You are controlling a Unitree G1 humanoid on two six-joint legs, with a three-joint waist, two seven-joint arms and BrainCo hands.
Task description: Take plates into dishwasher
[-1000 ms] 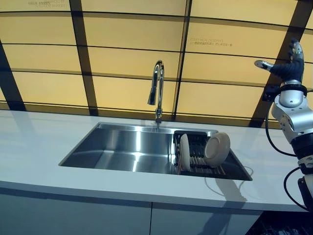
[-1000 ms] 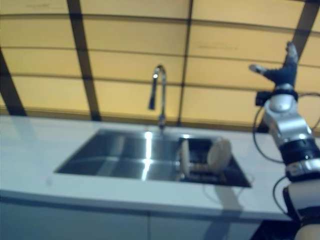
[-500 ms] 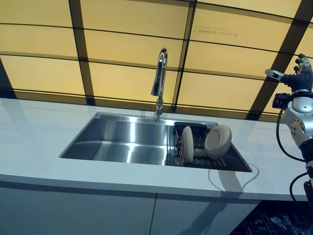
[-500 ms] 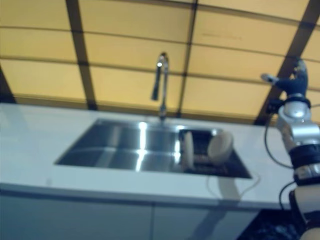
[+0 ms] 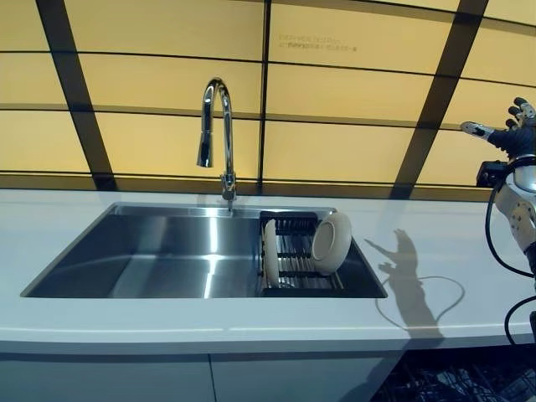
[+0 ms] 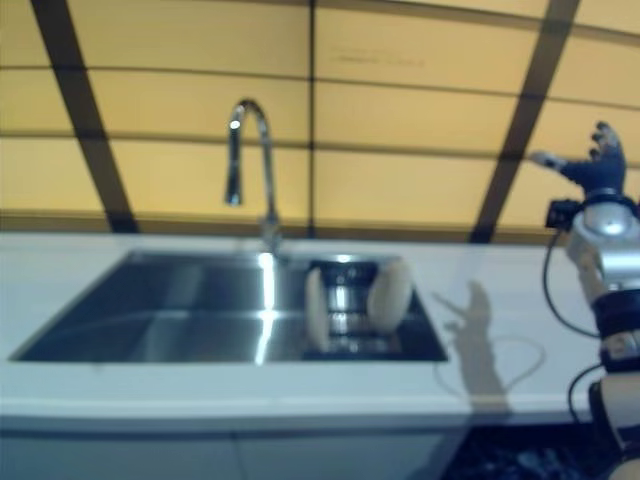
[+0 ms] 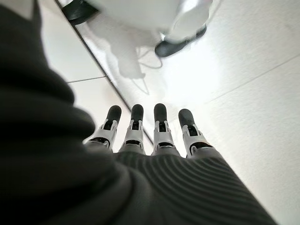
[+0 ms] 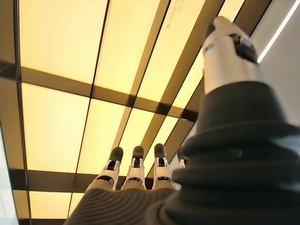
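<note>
Two cream plates stand on edge in a black rack (image 5: 295, 272) at the right end of the steel sink (image 5: 126, 255): one seen edge-on (image 5: 270, 253), one leaning with its back showing (image 5: 332, 242). My right hand (image 5: 512, 134) is raised high at the right edge, well above the counter and apart from the plates, fingers straight and spread, holding nothing. In the right wrist view its fingers (image 8: 135, 169) point at the yellow wall panels. My left hand (image 7: 154, 136) shows only in its wrist view, fingers straight, pointing down at the pale floor, holding nothing.
A chrome tap (image 5: 214, 134) rises behind the sink. White counter (image 5: 435, 276) runs to both sides, with yellow panels with dark strips behind. A dark dishwasher rack (image 5: 444, 381) shows below the counter at lower right.
The whole picture has shifted: the sink and plates now sit further left in view, so the camera has turned right. My right hand stays raised at the right edge.
</note>
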